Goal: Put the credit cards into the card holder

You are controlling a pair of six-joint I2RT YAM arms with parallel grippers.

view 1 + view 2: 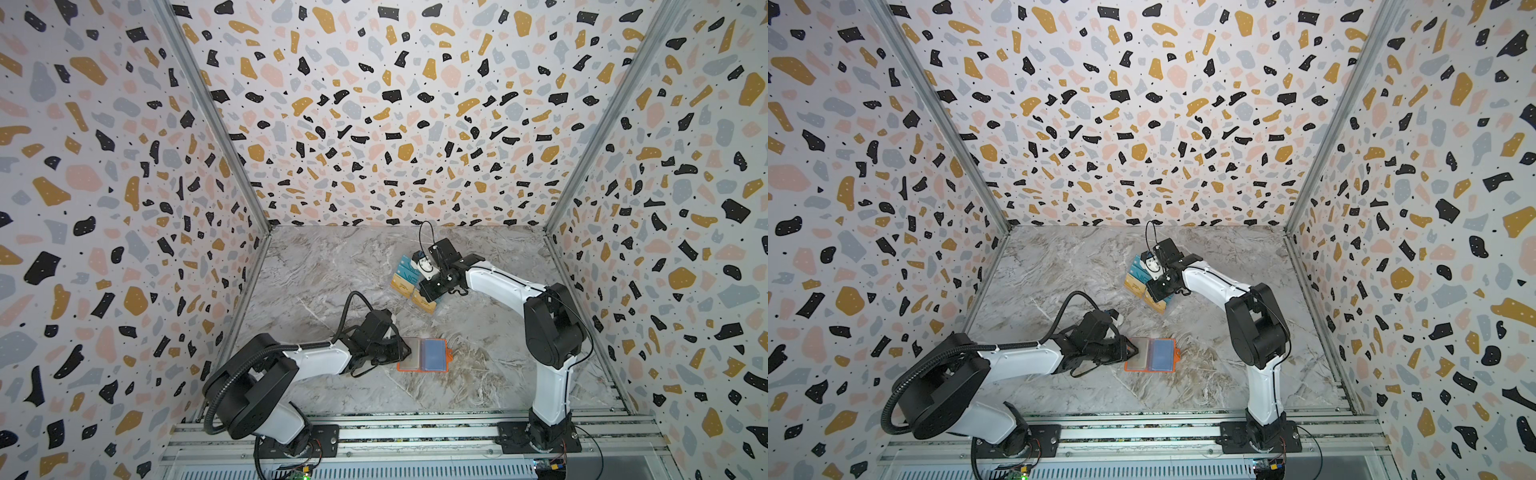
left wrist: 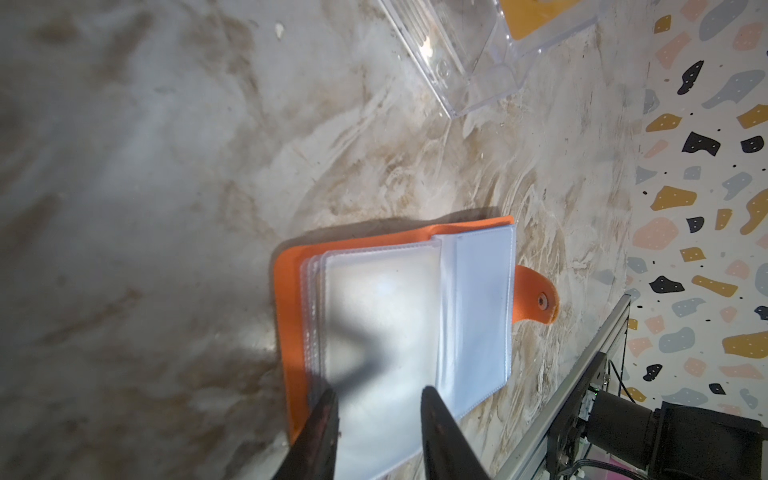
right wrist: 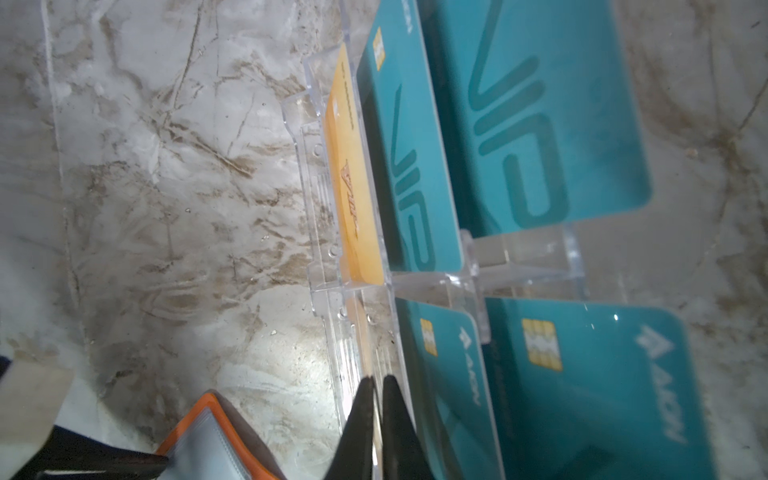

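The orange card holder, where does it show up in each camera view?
Top view: card holder front centre of table.
Top view: card holder front centre again.
Left wrist: mid-picture, lying open.
Right wrist: bottom-left corner.
Shared landmark: clear acrylic stand.

Lab cell: alu frame (image 1: 415, 434), printed walls (image 1: 374, 104)

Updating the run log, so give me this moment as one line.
left gripper: open, over opened orange booklet card holder | right gripper: shut on gold-yellow plastic card in transparent acrylic tiered stand
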